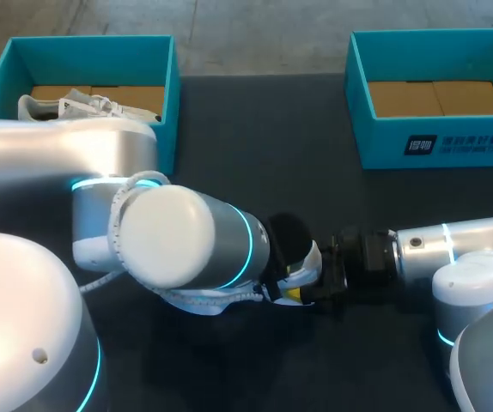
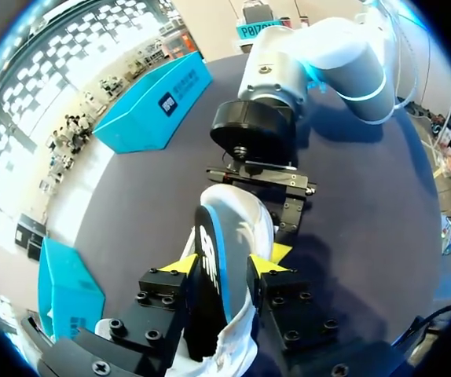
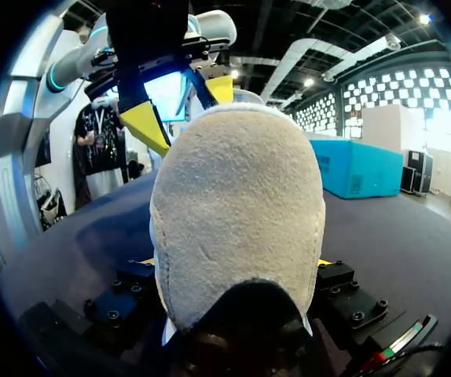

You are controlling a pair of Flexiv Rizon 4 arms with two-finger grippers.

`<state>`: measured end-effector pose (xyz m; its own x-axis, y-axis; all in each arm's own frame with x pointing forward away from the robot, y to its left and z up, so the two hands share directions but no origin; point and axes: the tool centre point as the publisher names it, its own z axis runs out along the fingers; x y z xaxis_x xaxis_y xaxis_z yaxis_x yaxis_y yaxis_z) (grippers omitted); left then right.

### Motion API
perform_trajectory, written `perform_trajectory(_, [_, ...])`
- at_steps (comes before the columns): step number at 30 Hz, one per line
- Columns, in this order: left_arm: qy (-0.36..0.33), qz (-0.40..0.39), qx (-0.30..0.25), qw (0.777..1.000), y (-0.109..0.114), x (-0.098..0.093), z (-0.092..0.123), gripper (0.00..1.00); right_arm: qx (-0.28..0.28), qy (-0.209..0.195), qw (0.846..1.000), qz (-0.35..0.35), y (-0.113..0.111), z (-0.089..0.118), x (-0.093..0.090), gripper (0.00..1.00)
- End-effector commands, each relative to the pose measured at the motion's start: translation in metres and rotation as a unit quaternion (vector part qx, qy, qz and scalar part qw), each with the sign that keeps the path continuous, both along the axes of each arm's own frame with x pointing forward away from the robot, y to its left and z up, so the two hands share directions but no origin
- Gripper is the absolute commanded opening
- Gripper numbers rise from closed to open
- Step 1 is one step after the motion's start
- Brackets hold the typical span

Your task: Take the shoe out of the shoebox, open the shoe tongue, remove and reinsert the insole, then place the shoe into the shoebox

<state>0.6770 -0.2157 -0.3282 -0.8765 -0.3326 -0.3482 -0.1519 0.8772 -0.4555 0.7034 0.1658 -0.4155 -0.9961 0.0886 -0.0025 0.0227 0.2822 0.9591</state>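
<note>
Both our arms meet just below the centre of the frame, over the dark table (image 1: 229,129). Our left arm sweeps in from the left, its big white elbow bulging up towards the camera and its forearm pointing right. Our right arm lies nearly level, coming straight in from the right edge. Held end to end between them is the white fabric shoe with a grey suede end (image 1: 309,256). The left gripper (image 2: 227,263) is clamped on it, one yellow tip pressed to the black, blue-edged insole (image 2: 207,267) that stands against the white upper, the other tip against the shoe's white side. Facing it head-on, the right gripper (image 3: 233,263) is clenched on the opposite end, and the suede bulges up between its fingers with a sliver of yellow showing at each side. At the upper left of the frame the teal cardboard shoebox (image 1: 165,112) holds a second white shoe (image 1: 83,107). At the upper right another teal shoebox (image 1: 435,142) shows its brown cardboard floor. Our shoe is well apart from both boxes.
</note>
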Motion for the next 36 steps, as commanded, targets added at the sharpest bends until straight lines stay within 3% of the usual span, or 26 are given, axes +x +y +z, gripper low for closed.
perform_trajectory(1, [0.002,0.006,0.005,1.0,-0.007,0.003,-0.001,0.38,-0.001,0.0,1.0,-0.001,0.0,0.001,-0.001,0.0])
perform_trajectory(11, [0.006,0.026,0.021,0.999,-0.007,0.009,-0.009,0.33,-0.001,0.0,1.0,-0.001,0.0,0.001,-0.001,0.0])
perform_trajectory(21, [0.004,0.032,0.033,0.999,-0.007,0.011,-0.013,0.12,-0.001,0.0,1.0,-0.001,0.0,0.001,-0.001,0.0])
perform_trajectory(23, [0.004,0.032,0.034,0.999,-0.008,0.011,-0.014,0.0,-0.001,0.0,1.0,-0.001,0.0,0.001,-0.001,0.0])
perform_trajectory(36, [0.001,0.025,0.022,0.999,-0.009,0.012,-0.006,0.0,-0.001,0.0,1.0,-0.001,0.0,0.001,-0.001,0.0])
